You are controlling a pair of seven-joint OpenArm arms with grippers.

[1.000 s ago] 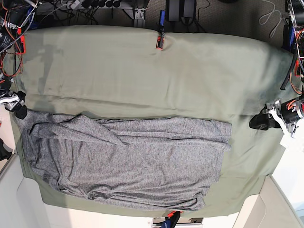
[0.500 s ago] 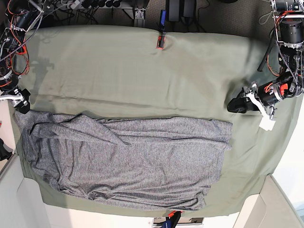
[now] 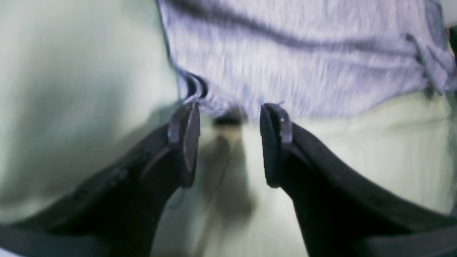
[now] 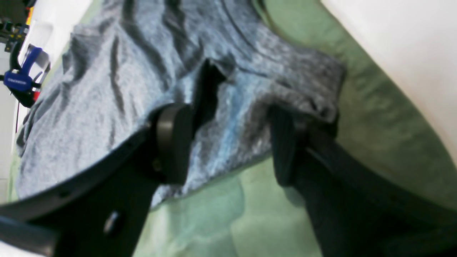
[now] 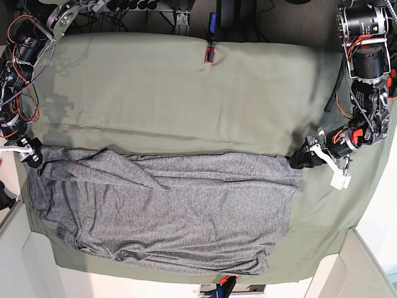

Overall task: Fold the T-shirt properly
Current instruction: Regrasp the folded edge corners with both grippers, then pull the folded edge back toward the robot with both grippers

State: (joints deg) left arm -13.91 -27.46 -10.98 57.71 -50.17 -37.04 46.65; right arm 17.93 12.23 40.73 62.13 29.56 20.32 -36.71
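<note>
With both sets of fingers apart and empty, the left gripper (image 3: 228, 142) should slide under the T-shirt (image 5: 167, 211) hem just ahead of its fingertips while the right gripper (image 4: 228, 142) straddles the far corner (cloth already lies between those fingers) before closing.

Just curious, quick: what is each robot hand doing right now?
Left gripper: open, at the T-shirt edge.
Right gripper: open, fingers straddling the T-shirt corner.

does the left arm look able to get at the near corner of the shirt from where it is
Probably yes. The left gripper is open right at the edge of the T-shirt, with only bare table cloth under it and nothing between.
</note>
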